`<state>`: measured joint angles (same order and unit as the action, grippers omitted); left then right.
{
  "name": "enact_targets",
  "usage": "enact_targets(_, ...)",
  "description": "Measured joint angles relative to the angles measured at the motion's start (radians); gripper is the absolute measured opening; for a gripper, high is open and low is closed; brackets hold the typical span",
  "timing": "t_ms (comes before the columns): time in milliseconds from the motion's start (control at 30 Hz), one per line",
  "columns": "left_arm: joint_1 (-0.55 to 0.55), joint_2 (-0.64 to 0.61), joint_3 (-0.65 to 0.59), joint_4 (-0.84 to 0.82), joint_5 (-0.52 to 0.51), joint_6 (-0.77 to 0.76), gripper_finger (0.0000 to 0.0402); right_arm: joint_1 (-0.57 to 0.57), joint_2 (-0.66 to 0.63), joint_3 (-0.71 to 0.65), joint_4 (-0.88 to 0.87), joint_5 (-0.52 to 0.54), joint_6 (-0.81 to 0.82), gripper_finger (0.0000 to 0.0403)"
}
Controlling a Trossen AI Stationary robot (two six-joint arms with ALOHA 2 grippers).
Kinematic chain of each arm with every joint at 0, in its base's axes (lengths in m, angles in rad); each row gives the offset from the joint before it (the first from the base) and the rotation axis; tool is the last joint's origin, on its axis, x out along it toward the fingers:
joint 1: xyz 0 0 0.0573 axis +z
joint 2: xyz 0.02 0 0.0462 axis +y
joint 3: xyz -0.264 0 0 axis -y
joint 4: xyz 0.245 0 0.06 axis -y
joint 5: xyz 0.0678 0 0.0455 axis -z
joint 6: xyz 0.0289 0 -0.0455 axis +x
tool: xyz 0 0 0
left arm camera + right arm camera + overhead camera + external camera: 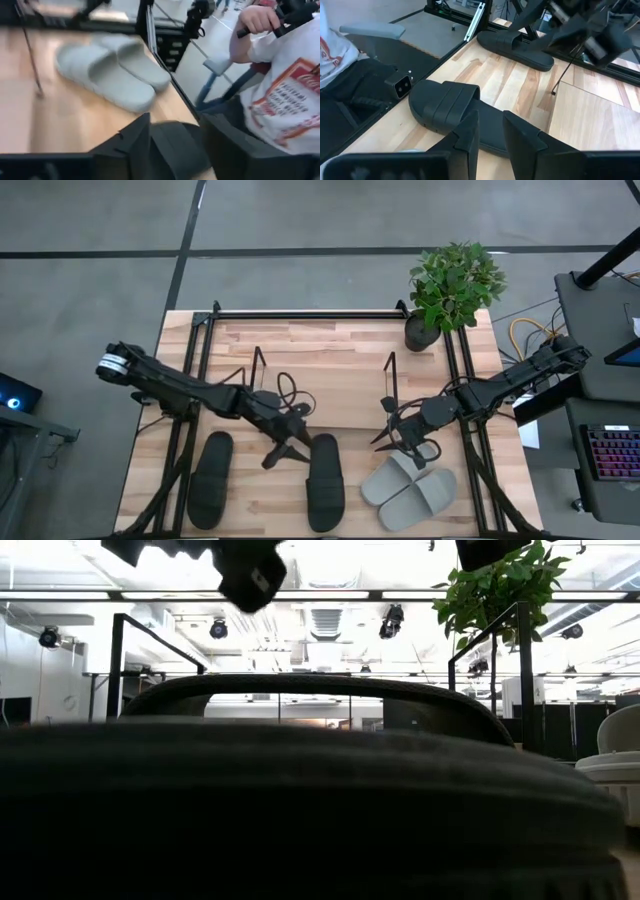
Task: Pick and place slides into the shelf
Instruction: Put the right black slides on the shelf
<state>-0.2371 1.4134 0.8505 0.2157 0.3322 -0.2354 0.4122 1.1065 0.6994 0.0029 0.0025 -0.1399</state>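
1. Left gripper (285,448) low over the table (300,340), just beside the toe end of one black slide (325,480) - partly open; whether opening or closing, cannot tell.
2. Same black slide flat on the table near the front edge, roughly mid-width, filling most of the low view (300,800).
3. Second black slide (210,478) also flat on the table, well to the left of the first, under the left arm's reach.
4. Right gripper (400,438) poised above the grey pair (410,488), fingers (467,135) a little apart - nothing seen between them, so grasping nothing.
5. Grey pair lying side by side and touching, angled, at the front right of the table.
6. Shelf (330,395) behind all four slides, its pale board between two thin wire end frames; no slide on it yet.
7. Potted plant (450,285) at the back right corner of the table.
8. Person in a white printed shirt (285,100) beyond the table's edge, one hand raised on a dark handle.
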Motion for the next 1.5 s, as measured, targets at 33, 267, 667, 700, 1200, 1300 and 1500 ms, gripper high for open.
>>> enact_targets(33,0.0,0.012,0.001,0.003,0.001,-0.037,0.0188,0.0,0.0,0.0,0.0,0.0,0.0,0.0081)
enact_targets(267,0.001,0.102,0.011,0.001,0.055,-0.131,0.023,0.0,0.0,0.0,-0.008,0.0,0.0,0.0082)
enact_targets(667,0.0,0.248,0.049,-0.003,0.153,-0.23,0.0231,0.0,0.0,0.0,-0.018,0.0,-0.001,0.007)
enact_targets(700,0.0,0.257,0.053,-0.007,0.157,-0.23,0.0231,0.0,0.0,0.0,-0.022,0.0,0.0,0.0072)
enact_targets(1200,-0.007,0.376,0.101,-0.04,0.269,-0.261,0.0231,0.0,0.0,0.0,-0.031,0.0,0.0,0.007)
enact_targets(1300,-0.013,0.402,0.12,-0.041,0.283,-0.282,0.0231,0.0,0.0,0.0,-0.031,0.0,0.0,0.0069)
enact_targets(1500,-0.022,0.439,0.138,-0.042,0.322,-0.285,0.0231,0.0,0.0,0.0,-0.032,0.0,0.0,0.0074)
